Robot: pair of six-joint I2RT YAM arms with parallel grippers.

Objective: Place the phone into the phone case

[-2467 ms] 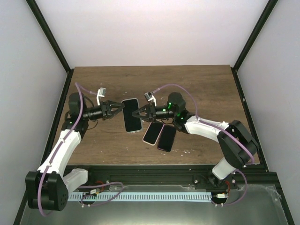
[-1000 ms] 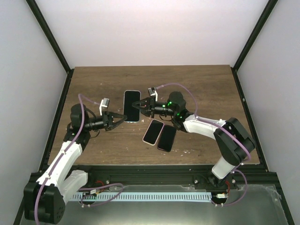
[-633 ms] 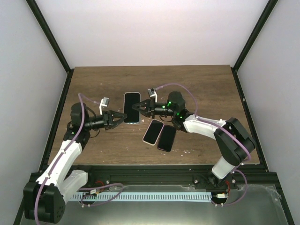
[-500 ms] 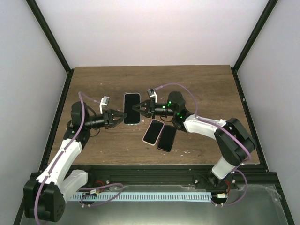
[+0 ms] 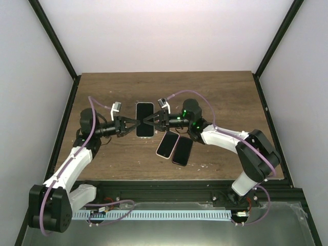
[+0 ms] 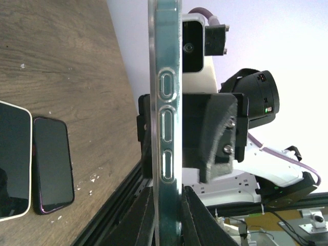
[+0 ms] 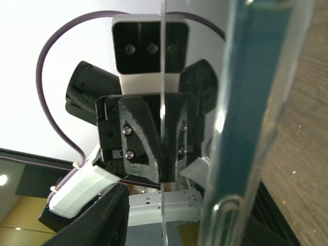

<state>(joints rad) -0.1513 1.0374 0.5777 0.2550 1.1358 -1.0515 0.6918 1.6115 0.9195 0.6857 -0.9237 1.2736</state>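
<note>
A black-screened phone (image 5: 144, 123) with a clear case round its edge hangs above the table, between the two grippers. My left gripper (image 5: 132, 122) is shut on its left edge. In the left wrist view the phone (image 6: 166, 102) stands edge-on, with my fingers (image 6: 141, 220) pressed on both faces. My right gripper (image 5: 149, 120) is opening round the right edge, and its fingers (image 6: 215, 138) straddle the phone on the far side. In the right wrist view the cased phone (image 7: 256, 102) fills the right side. One right finger (image 7: 102, 215) shows; the other is hidden. The left gripper's fingers (image 7: 148, 138) face me.
Two more dark phones lie side by side on the wooden table, one with a light rim (image 5: 167, 144) and one with a dark rim (image 5: 182, 150); they also show in the left wrist view (image 6: 13, 159) (image 6: 51, 164). A black rail (image 5: 169, 187) runs along the near edge.
The right gripper held the phone up above the table. The left gripper then moved right, up to the phone's left edge, and closed on it.
</note>
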